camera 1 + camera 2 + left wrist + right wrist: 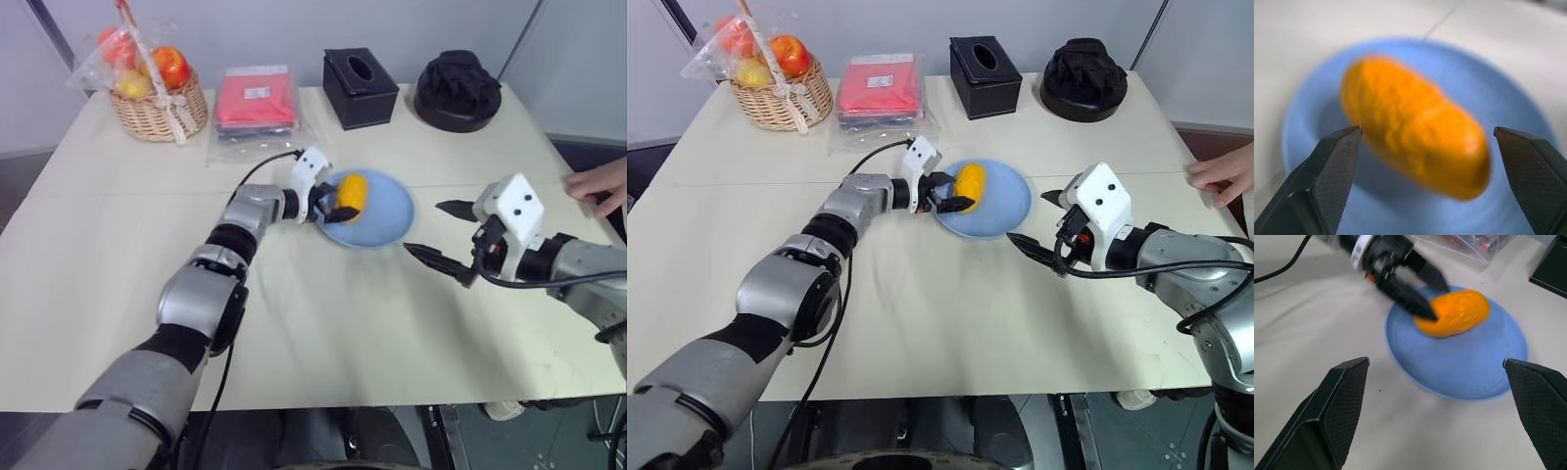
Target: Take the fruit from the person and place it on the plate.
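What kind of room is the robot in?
Probably a lab or office set up for robot practice: a plain table holds a fruit basket, a tissue box and a blue plate.

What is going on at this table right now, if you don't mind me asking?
The robot is putting a fruit on the light-blue plate. The fruit lies on the plate, and the left gripper sits at it with its fingers spread open on either side, so the fruit looks released. The right gripper hovers open beside the plate, holding nothing. A person's hand rests at the table's edge.
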`<move>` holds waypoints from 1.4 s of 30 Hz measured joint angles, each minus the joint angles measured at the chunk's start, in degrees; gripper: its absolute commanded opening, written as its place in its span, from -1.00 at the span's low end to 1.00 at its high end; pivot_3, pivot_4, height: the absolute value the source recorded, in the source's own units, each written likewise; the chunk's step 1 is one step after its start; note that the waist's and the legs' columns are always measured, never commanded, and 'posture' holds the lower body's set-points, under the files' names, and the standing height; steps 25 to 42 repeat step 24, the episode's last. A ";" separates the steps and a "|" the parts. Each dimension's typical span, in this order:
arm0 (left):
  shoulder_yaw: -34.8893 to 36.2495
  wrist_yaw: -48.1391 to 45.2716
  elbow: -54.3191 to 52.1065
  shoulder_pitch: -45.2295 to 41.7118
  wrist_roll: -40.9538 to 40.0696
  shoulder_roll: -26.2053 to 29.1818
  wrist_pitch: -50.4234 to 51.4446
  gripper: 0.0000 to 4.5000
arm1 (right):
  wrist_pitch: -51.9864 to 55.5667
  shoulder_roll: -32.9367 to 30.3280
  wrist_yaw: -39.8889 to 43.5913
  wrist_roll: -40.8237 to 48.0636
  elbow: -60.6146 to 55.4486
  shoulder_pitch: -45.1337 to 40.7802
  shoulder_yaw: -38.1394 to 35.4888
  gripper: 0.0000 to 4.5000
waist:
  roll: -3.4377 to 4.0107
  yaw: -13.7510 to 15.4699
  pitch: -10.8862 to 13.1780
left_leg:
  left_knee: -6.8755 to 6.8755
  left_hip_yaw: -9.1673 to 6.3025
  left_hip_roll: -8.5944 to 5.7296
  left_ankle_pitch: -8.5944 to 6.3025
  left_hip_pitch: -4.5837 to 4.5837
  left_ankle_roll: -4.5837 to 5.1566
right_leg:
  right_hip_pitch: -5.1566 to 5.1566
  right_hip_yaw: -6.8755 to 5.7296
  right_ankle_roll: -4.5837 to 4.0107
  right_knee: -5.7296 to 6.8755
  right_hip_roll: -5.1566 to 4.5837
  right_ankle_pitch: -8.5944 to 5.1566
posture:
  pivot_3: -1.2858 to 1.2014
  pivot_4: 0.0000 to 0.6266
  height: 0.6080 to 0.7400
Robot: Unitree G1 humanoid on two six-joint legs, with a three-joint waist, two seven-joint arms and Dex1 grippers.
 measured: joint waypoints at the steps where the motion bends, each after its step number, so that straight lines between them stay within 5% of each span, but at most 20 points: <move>1: 0.83 -0.73 -1.60 -0.14 -0.40 0.62 0.97 0.99 | 0.00 0.03 0.04 -0.04 0.01 0.00 0.07 1.00 | 0.00 -0.11 0.00 | 0.00 0.00 0.00 0.00 0.01 0.00 | 0.00 0.00 0.00 0.01 0.01 0.00 | 0.03 -0.52 1.00; 5: 2.15 -4.50 -15.76 2.37 -3.83 6.20 9.46 0.99 | -0.22 0.13 0.17 -0.35 0.08 0.16 0.24 1.00 | 0.01 -0.53 -0.01 | -0.02 -0.01 0.27 0.00 0.02 0.00 | -0.03 0.02 0.00 0.04 0.06 0.00 | 0.03 -0.52 1.00; 12: 4.00 -7.80 -60.60 24.80 -14.11 22.84 36.87 0.99 | -1.98 0.18 1.49 -1.70 2.33 0.31 0.91 1.00 | 0.04 -1.07 -0.02 | 0.01 -0.09 0.38 0.02 0.02 -0.04 | 0.01 0.03 -0.01 0.04 0.00 0.00 | 0.03 -0.52 1.00; 18: 11.09 -4.84 -80.12 31.76 -23.22 31.13 49.22 0.99 | -3.25 -0.13 3.79 -2.25 3.93 -1.22 1.85 1.00 | 0.03 0.02 -0.02 | 0.06 -0.06 0.33 0.01 0.03 -0.03 | 0.08 0.01 0.00 0.01 -0.02 0.00 | 0.03 -0.52 1.00; 24: 17.89 0.12 -88.89 36.28 -30.11 35.03 56.14 0.99 | -4.31 -0.85 5.95 -3.02 5.59 -1.24 1.85 1.00 | 0.03 -0.07 -0.02 | 0.05 -0.04 0.34 0.01 0.05 -0.02 | 0.09 0.01 -0.01 0.01 -0.01 0.00 | 0.03 -0.52 1.00; 42: 17.89 0.12 -88.89 36.28 -30.11 35.03 56.14 0.99 | -4.31 -0.85 5.95 -3.02 5.59 -1.24 1.85 1.00 | 0.03 -0.07 -0.02 | 0.05 -0.04 0.34 0.01 0.05 -0.02 | 0.09 0.01 -0.01 0.01 -0.01 0.00 | 0.03 -0.52 1.00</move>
